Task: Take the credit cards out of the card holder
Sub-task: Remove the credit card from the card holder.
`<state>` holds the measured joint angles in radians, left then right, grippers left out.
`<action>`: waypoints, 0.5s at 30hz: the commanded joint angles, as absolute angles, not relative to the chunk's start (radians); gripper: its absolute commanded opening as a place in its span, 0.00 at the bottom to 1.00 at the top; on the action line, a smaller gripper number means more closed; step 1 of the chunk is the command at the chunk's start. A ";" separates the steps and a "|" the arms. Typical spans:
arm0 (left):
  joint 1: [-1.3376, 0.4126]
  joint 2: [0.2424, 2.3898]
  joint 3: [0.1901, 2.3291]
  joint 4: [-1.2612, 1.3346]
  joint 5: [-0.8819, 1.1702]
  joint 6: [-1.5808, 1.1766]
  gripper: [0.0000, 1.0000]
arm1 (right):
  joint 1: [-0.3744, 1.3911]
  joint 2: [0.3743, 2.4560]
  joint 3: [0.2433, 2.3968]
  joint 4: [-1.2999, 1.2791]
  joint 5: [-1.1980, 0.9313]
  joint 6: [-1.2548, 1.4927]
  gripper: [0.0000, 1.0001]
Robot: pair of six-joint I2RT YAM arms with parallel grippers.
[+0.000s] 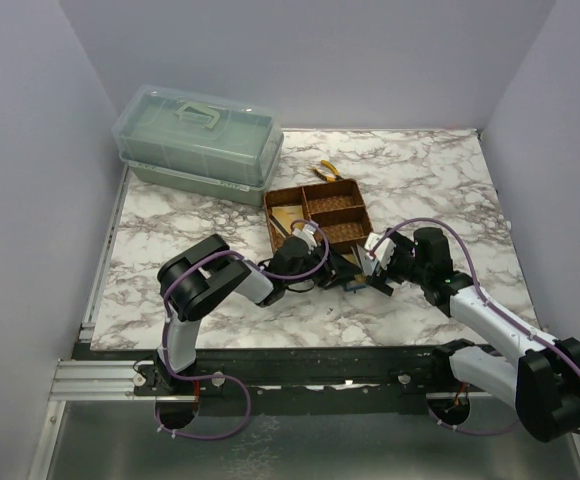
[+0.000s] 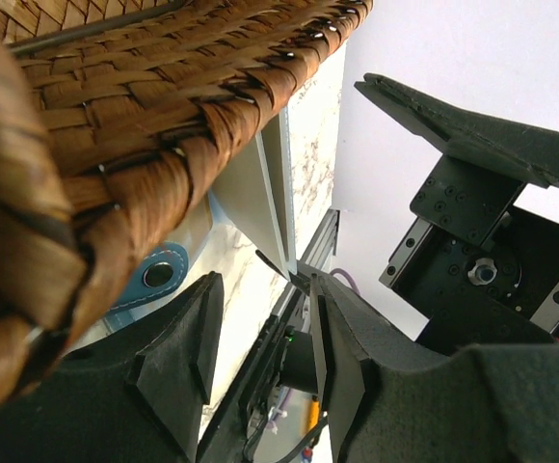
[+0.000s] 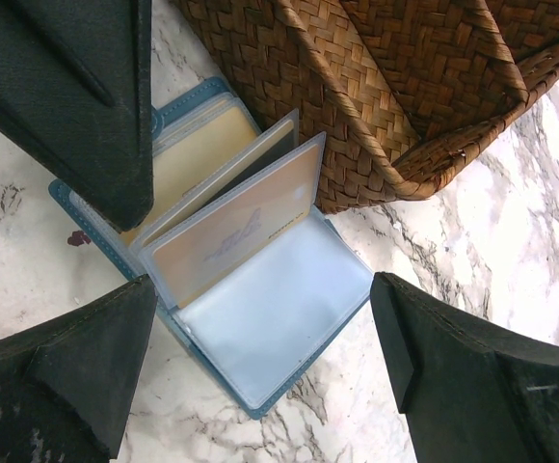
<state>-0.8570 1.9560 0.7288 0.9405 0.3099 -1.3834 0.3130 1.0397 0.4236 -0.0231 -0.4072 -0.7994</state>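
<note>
The teal-blue card holder lies open on the marble against the woven tray, its clear sleeves fanned up. Yellowish cards sit in the upright sleeves, and the near sleeve looks empty. My right gripper is open just above the holder, one finger on each side. My left gripper is open at the holder's other end, with the sleeve edges standing just past its fingertips and the holder's snap tab beside its left finger. In the top view the holder shows between both grippers.
The brown woven tray stands right behind the holder, with a yellowish flat piece in its left compartment. Yellow-handled pliers lie behind it. A lidded green storage box stands at the back left. Walls enclose the table.
</note>
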 commanded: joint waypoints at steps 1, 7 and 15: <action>-0.858 1.977 0.743 0.858 0.248 -1.415 0.47 | 0.307 1.036 0.416 0.002 -0.400 -0.788 0.97; -0.880 1.954 0.746 0.807 0.162 -1.416 0.46 | 0.307 1.037 0.416 0.002 -0.402 -0.789 0.97; -0.888 1.948 0.769 0.760 0.118 -1.416 0.44 | 0.305 1.031 0.416 0.002 -0.402 -0.790 0.97</action>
<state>-0.8867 1.9522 0.7563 0.8604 0.1776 -1.3918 0.3122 1.0397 0.4236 -0.0231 -0.4072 -0.7998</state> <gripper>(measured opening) 0.443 0.968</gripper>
